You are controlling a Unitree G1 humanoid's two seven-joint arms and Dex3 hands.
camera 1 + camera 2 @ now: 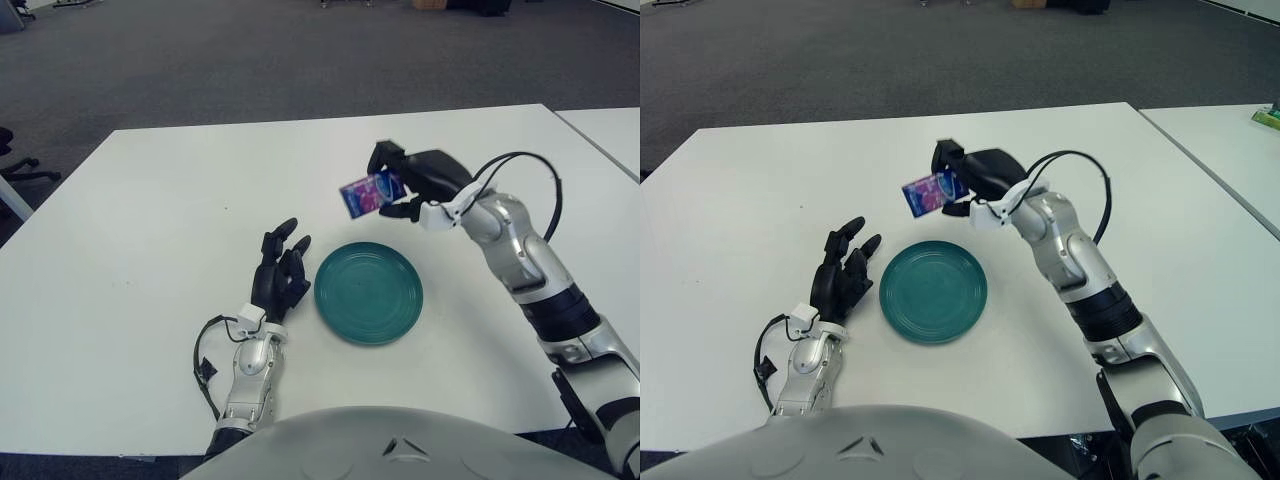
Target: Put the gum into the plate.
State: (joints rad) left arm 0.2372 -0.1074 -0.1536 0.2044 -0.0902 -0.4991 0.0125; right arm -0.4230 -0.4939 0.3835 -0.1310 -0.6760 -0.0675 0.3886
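My right hand (400, 185) holds a small blue and purple gum pack (361, 194) in the air, its fingers shut on it. The pack hangs above the white table, just behind the far rim of the round teal plate (368, 292), which has nothing in it. In the right eye view the gum pack (925, 194) shows above and slightly left of the plate (933, 290). My left hand (280, 272) is held just above the table just left of the plate, fingers spread and holding nothing.
The white table (150, 220) stretches wide around the plate. A second white table (610, 130) stands at the right, apart by a narrow gap. Grey carpet lies beyond the far edge.
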